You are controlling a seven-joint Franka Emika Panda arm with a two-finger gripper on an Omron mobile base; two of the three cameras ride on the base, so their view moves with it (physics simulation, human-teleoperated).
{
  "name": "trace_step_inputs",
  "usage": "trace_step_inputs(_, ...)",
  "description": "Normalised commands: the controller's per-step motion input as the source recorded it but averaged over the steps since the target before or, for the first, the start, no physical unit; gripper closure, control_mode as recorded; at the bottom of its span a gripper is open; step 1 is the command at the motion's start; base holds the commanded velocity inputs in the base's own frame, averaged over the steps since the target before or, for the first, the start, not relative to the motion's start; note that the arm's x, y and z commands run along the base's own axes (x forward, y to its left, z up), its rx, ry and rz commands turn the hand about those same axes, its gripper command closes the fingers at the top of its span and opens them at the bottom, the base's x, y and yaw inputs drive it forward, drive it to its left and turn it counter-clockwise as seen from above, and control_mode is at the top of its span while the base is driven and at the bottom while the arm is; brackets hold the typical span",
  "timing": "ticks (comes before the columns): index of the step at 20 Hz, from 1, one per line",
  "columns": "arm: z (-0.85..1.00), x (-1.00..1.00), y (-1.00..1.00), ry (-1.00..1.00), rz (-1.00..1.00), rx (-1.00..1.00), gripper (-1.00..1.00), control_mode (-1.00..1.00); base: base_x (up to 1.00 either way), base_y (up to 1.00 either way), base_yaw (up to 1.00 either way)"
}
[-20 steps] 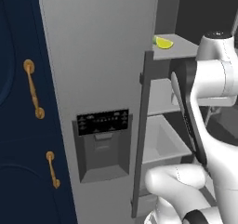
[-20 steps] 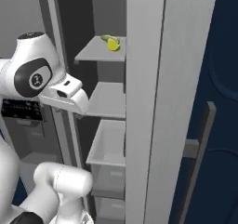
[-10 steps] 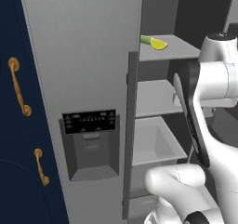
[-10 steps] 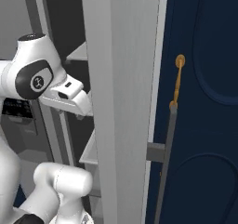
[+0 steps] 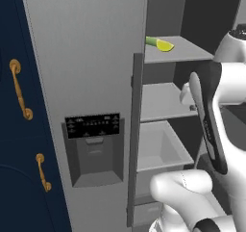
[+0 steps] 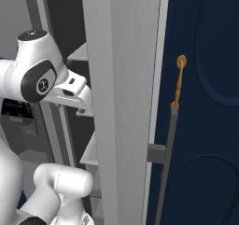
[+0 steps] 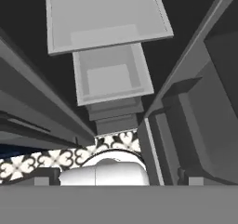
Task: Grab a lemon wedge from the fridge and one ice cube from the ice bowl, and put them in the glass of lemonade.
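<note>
Up on the top grey shelf, upper middle of the left base frame, the tiny yellow-green lemon wedge [image 5: 164, 45] sits left of the arm, whose jaws stand apart, empty.

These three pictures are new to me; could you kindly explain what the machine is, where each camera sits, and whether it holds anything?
It is a white robot arm on a driving base, in a rendered kitchen. Two cameras ride behind it, left and right; the third sits on its hand. The left one shows the grey fridge with one door open, grey shelves inside, and a lemon wedge lying on the top shelf. The right one looks past the open door's edge to a navy cabinet. The hand camera looks down over the fridge drawers. Its hand is open and holds nothing.
</note>
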Motion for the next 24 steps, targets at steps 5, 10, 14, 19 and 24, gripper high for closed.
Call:
trace_step_inputs(5,0.76,0.31,0.13,-0.25,0.16,-0.05,-1.00,-1.00,0.00,0.00,0.00)
trace_step_inputs(10,1.00,0.84,0.01,-0.14,0.15,-0.10,-1.00,-1.00,0.00,0.00,0.00)
trace_step_inputs(14,0.57,1.00,0.00,-0.07,0.13,-0.01,-1.00,-1.00,0.00,0.00,0.00)
trace_step_inputs(19,0.06,0.92,-0.04,-0.22,0.13,0.00,-1.00,-1.00,0.00,0.00,0.00)
trace_step_inputs(24,-0.18,0.76,-0.01,-0.12,0.15,-0.02,-1.00,-1.00,0.00,0.00,0.00)
